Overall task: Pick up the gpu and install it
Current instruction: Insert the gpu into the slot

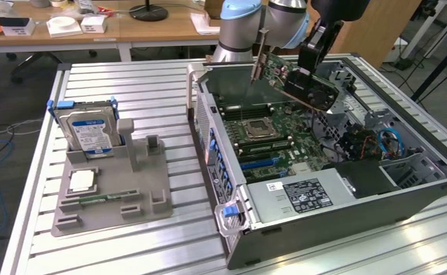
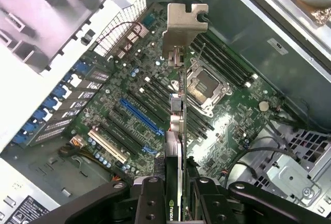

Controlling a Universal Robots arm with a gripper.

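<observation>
The gpu (image 1: 296, 77) is a green card with a black cooler block and a silver end bracket. It hangs tilted in the air above the open computer case (image 1: 315, 229), over the motherboard (image 1: 273, 137). My gripper (image 1: 312, 57) is shut on the gpu's upper edge. In the wrist view the gpu (image 2: 178, 125) runs edge-on away from my gripper (image 2: 176, 193), and its silver bracket (image 2: 183, 25) is at the far end. Below it lie the motherboard (image 2: 227, 115), the blue slot (image 2: 139, 115) and the empty processor socket (image 2: 204, 87).
A grey parts holder (image 1: 109, 195) stands on the slatted table at the exterior view's left. It carries a silver hard drive (image 1: 90, 134) with a blue-white label and a narrow green memory stick (image 1: 105, 197). The case walls, power supply (image 1: 303, 195) and drive cage (image 2: 295, 172) ring the motherboard.
</observation>
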